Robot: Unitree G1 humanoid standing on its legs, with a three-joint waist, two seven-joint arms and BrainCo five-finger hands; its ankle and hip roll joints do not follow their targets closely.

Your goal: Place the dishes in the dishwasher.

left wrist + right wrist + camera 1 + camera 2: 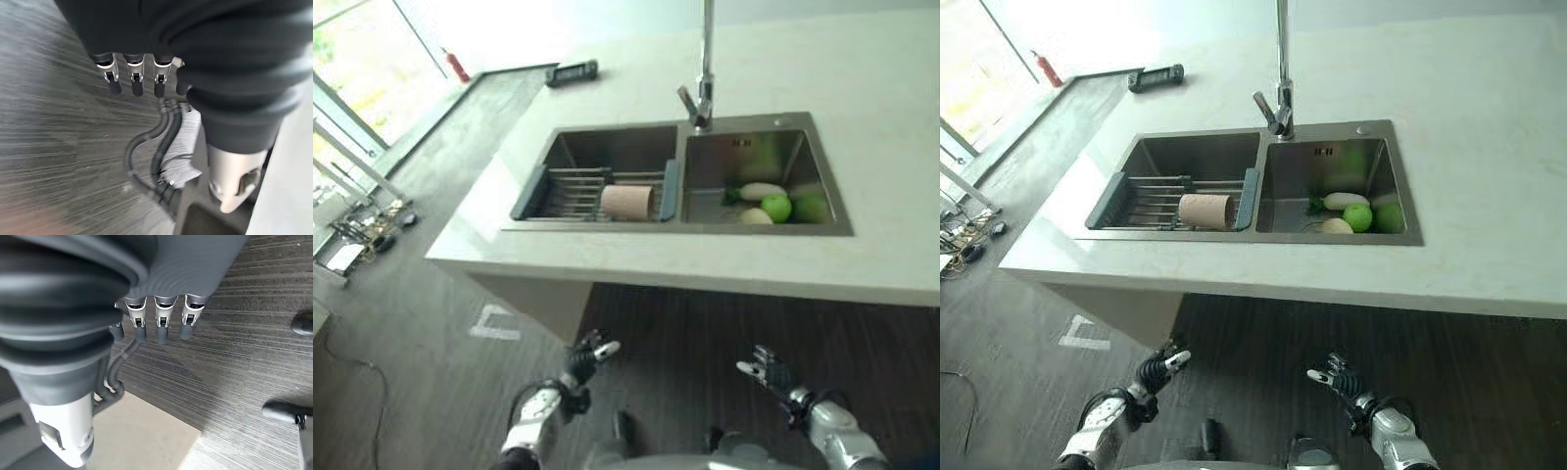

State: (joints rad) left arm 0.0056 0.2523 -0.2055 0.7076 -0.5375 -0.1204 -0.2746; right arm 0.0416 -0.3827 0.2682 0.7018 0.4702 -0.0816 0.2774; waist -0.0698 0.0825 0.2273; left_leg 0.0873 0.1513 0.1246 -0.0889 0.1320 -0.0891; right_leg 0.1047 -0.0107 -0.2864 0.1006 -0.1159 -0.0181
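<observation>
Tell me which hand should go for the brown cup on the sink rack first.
Probably the left hand: the brown cup lies on the rack in the left basin, on its side. The right hand sits below the right basin. Both hang low, empty.

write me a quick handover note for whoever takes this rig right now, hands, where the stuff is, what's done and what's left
Left robot hand: low in front of the counter, fingers relaxed, holding nothing.
Right robot hand: the same, open and empty, over the dark floor.
Stainless steel double sink set in the pale stone counter: the left basin carries a grey-ended wire drain rack with a tan cylindrical cup lying on its side on it. The right basin holds green and white round produce.
Done: nothing picked up so far.
Left: take the cup from the rack and load it; I can't point out a dishwasher from here.
</observation>
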